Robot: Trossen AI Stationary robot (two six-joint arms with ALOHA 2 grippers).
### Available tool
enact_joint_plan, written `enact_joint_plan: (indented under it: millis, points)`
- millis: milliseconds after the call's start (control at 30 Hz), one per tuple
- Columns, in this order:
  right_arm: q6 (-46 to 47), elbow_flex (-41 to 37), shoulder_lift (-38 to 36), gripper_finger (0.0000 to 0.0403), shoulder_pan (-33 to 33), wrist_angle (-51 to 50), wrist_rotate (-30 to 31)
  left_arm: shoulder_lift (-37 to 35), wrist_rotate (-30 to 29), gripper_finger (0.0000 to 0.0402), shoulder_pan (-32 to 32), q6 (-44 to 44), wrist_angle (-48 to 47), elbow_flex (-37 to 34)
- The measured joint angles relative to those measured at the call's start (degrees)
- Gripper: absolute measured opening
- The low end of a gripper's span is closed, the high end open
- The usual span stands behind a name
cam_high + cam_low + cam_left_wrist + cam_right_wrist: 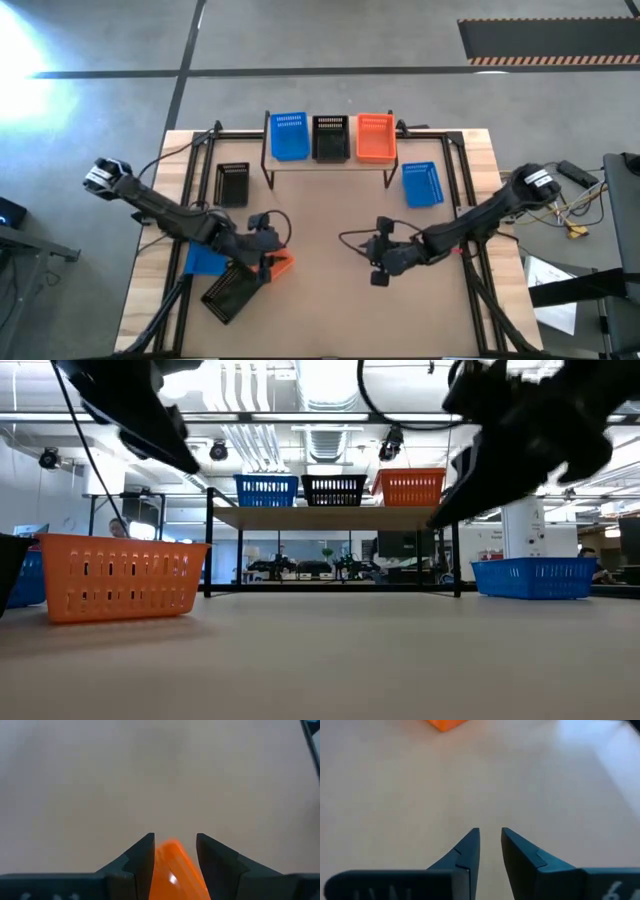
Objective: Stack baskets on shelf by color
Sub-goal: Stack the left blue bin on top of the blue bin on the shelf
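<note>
The shelf (330,165) at the far middle carries a blue (289,135), a black (331,137) and an orange basket (375,137). Another orange basket (120,575) sits upright with its base on the table, near left. My left gripper (270,252) hangs open above its right end. The low view shows a gap between the fingertips and the basket's rim. The left wrist view shows orange plastic (172,865) below, between the spread fingers. My right gripper (490,830) is nearly closed over bare table at the near middle (378,270).
A blue basket (205,260) and a skewed black basket (232,293) lie under the left arm. A black basket (232,185) rests left of the shelf and a blue one (422,184) to its right. Bare table lies between the grippers.
</note>
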Motion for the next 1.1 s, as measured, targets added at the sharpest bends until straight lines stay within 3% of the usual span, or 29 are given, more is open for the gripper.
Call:
enact_joint_plan:
  millis: [100,267,400,500,600,700,767,967,1100]
  points:
    - [0.0,-1.0,1.8,0.0065,-0.1,1.8,0.3,0.5,1.3,0.0130,-1.4,-7.5,-3.1,1.1]
    - [-1.6,-1.0,4.1,0.0059,0.1,2.0,0.3,1.0,9.1,0.0130,-1.5,-20.9,-2.2,-0.1]
    - [-1.9,-1.1,4.5,0.0056,0.1,1.3,0.3,1.1,14.6,0.0130,-1.4,-19.6,-3.2,0.1]
    - [-2.3,-1.4,4.0,0.0054,0.1,0.8,0.3,1.1,21.9,0.0130,-1.4,-19.0,-12.9,2.9]
    - [-3.7,-1.4,3.9,0.0054,0.1,1.2,0.3,1.3,27.0,0.0130,-2.5,-19.8,-29.2,7.9]
    - [-4.1,-1.4,4.1,0.0054,0.1,2.1,1.3,2.0,27.4,0.0130,-5.0,-21.0,-44.8,12.6]
    - [-4.2,-1.4,4.3,0.0054,0.1,2.2,2.9,2.2,27.4,0.0130,-7.3,-21.0,-50.1,14.0]
    - [-5.3,-1.4,4.4,0.0054,0.0,3.5,3.8,2.2,27.8,0.0130,-14.7,-21.6,-50.9,10.1]
    - [-6.1,-1.4,4.4,0.0054,0.1,3.7,3.7,2.2,27.3,0.0130,-16.1,-23.9,-49.4,5.7]
